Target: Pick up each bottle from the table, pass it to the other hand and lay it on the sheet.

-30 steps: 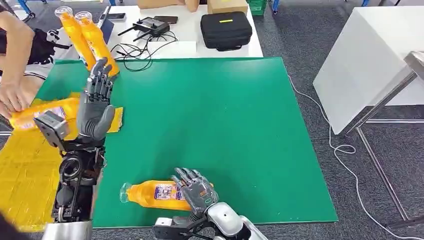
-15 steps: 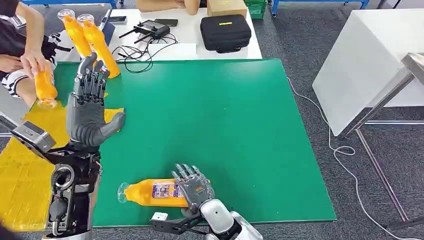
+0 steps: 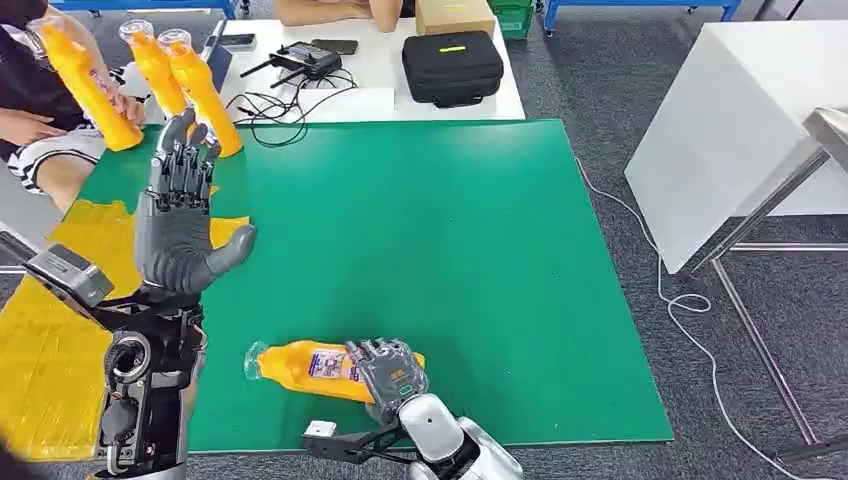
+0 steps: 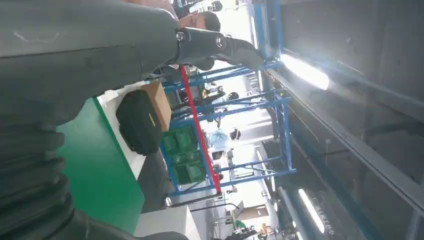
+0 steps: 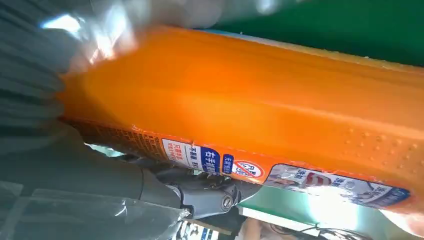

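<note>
Two hands show in the head view. The fingers of the right hand are grasping an orange bottle that lies on its side at 6 o'clock on the green desk, with its clear cap toward 9 o'clock. In the right wrist view the bottle sits against the palm, with the label turned to the camera. The left hand is raised at 9 o'clock with its fingers released, straight and apart, holding nothing.

A yellow sheet covers the desk edge at 8 o'clock. Two more orange bottles stand just beside each other at 11 o'clock, and a person beside them holds a third orange bottle. Behind the green desk, at 12 o'clock, a white desk carries a black case, a cardboard box, a controller and black cables. The floor is grey carpet, with a white cable running over it at 3 o'clock, near a white cabinet. In the left wrist view, blue racks and long ceiling lamps fill the room.
</note>
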You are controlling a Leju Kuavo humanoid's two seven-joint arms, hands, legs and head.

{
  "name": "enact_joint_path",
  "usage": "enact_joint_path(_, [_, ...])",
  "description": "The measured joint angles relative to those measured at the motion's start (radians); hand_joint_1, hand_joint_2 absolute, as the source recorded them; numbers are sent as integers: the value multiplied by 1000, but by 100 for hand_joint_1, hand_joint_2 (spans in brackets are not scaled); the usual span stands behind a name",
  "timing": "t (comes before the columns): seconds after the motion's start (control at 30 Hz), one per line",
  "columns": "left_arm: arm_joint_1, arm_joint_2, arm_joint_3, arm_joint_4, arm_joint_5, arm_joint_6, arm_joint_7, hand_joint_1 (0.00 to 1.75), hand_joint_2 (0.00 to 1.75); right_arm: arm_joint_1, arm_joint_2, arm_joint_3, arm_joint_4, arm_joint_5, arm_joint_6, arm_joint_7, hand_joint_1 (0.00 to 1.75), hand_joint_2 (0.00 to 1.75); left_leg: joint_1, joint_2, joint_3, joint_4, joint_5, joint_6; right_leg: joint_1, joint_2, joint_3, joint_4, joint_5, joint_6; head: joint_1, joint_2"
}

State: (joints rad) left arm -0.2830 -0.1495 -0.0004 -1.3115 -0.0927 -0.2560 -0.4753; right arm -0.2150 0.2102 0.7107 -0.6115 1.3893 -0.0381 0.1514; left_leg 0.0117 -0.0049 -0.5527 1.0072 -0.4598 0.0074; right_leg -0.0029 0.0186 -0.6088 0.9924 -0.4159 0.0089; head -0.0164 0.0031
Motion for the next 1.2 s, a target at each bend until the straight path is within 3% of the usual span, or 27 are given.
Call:
enact_joint_path(0.17, [2,0,0,0,1,3,4,0,175,0,2,-11,3,-3,-15,-11,175,175,0,0,0,0,0,0,0,0,0,0,0,0,0,0])
enact_joint_path(0.37, [25,0,-1,-5,11,-2,4,0,175,2,3,-86,0,-58,-158,-35,175,175,0,0,-1,0,0,0,0,0,-1,0,0,0,0,0])
enact_joint_path(0.6, [81,-6,-5,-63,20,-16,10,0,175,59,0,-290,-199,-284,-455,-220,175,175,0,-1,-6,0,0,1,0,0,-5,0,0,1,0,0])
enact_joint_path(0.77, [90,-6,-21,-64,20,-18,10,0,175,88,0,-406,-358,-503,-565,-378,175,175,0,0,-8,0,-1,0,0,0,-9,0,0,1,0,0])
enact_joint_path(1.2, [89,-8,-113,-42,2,-35,18,0,175,140,27,-494,-574,-628,-656,-539,175,175,0,0,-10,0,0,0,0,0,-10,0,0,1,0,0])
